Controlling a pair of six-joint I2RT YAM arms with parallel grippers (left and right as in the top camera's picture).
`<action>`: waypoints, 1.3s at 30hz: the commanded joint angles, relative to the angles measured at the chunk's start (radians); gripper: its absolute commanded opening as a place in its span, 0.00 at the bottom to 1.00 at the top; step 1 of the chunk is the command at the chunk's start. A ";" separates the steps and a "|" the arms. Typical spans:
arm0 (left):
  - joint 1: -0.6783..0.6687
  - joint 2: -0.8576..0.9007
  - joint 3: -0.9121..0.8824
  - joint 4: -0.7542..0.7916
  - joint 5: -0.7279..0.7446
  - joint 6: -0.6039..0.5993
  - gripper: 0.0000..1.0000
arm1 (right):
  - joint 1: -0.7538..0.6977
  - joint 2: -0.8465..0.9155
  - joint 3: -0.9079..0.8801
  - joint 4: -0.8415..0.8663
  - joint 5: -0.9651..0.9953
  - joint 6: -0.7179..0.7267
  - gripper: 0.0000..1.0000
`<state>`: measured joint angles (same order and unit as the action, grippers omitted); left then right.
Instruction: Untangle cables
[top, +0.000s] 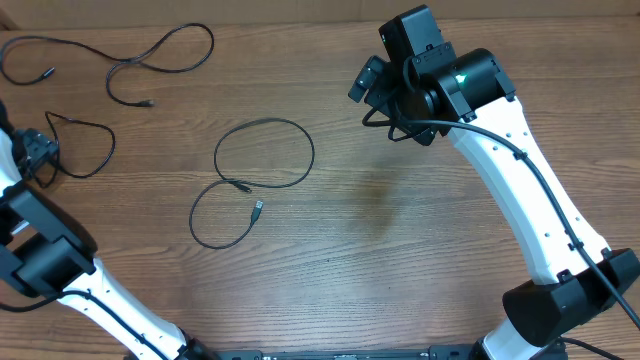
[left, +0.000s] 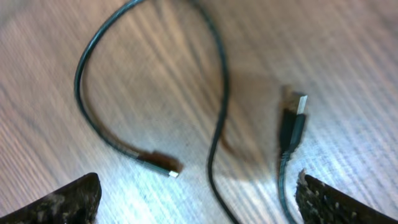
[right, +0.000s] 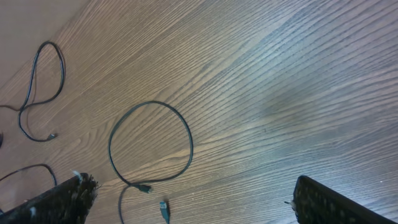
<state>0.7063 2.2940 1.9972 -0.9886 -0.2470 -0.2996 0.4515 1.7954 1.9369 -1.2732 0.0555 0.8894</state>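
A bare brown wooden table (top: 400, 230) carries three thin black cables, each lying loose and apart from the others, with no knot between them.

The far cable (top: 170, 45) (right: 62, 65) snakes along the back left of the table in open curves, one end resting well short of the middle.

The middle cable (top: 265, 120) (right: 149, 102) lies near the table's centre. It forms one round loop with a smaller half-loop below it, and its two plug ends sit close together without touching.

The left cable (top: 110, 140) (left: 221, 81) lies at the left edge, directly under the left gripper (top: 35, 150) (left: 198, 186). In the left wrist view, its small plug (left: 168, 171) and its larger flat plug (left: 297, 115) both rest on the wood, with a strand of the same cable running between them.

The left gripper's dark, worn fingers (left: 62, 202) are spread wide at either side of that view. The cable lies flat on the table between them, and neither finger is pinching it.

The right gripper (top: 368, 82) (right: 191, 183) hangs over the back right of the table, well apart from every cable and looking toward the middle one. Its fingers (right: 336, 202) are also spread wide, with nothing held between them.
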 joint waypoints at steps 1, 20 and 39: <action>0.067 0.017 0.014 -0.030 0.077 -0.113 1.00 | -0.001 0.003 -0.007 0.004 0.003 -0.005 1.00; 0.235 0.023 -0.136 0.025 0.193 -0.146 1.00 | -0.001 0.003 -0.007 0.018 0.003 -0.005 1.00; 0.224 0.028 -0.289 0.220 0.240 -0.142 0.42 | -0.001 0.003 -0.007 0.019 0.003 -0.004 1.00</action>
<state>0.9375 2.2944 1.7691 -0.7799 -0.0341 -0.4400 0.4515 1.7958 1.9369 -1.2572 0.0563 0.8890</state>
